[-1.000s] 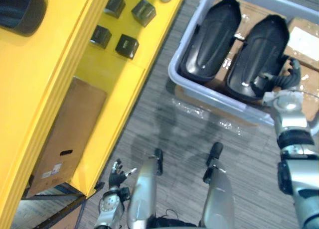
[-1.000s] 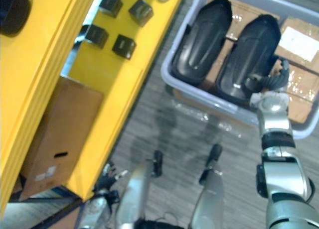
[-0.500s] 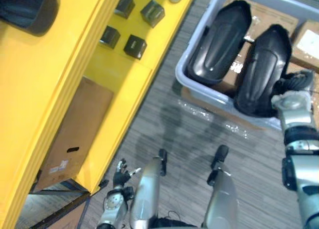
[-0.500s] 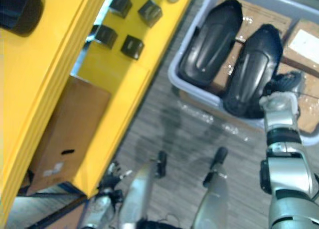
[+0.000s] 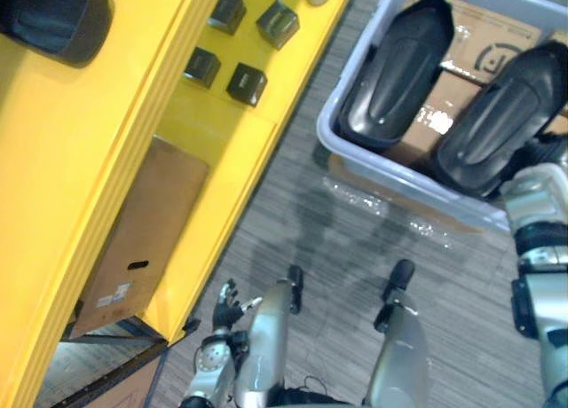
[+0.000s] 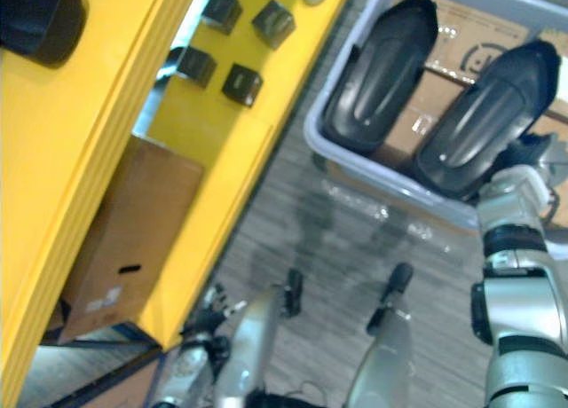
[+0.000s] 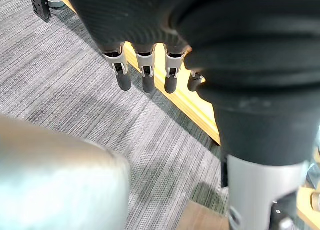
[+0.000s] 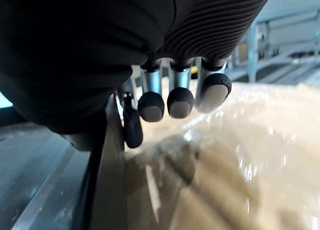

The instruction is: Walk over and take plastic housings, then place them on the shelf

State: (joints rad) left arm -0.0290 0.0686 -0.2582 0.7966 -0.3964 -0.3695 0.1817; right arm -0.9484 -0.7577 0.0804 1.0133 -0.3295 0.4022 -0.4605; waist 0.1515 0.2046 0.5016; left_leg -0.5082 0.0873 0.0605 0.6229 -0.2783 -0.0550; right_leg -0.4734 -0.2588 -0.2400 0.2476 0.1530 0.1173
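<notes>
Housings [image 5: 395,66] of black plastic, two of them, lie side by side in a grey tub [image 5: 408,173], resting on cardboard boxes [image 5: 479,31] inside it. My right robot hand [image 5: 540,179] is at the near end of the right-hand housing [image 5: 497,115], by the tub's rim; it grips the housing. Grey striped carpet [image 5: 328,248] covers the floor around the tub. To my left stands the yellow shelf [image 5: 222,160], carrying small black boxes [image 5: 247,82], a brown carton [image 5: 133,239] lower down and a third housing [image 5: 58,18] on top. My left robot hand [image 5: 227,307] hangs low beside the shelf, fingers [image 7: 144,72] loosely spread.
</notes>
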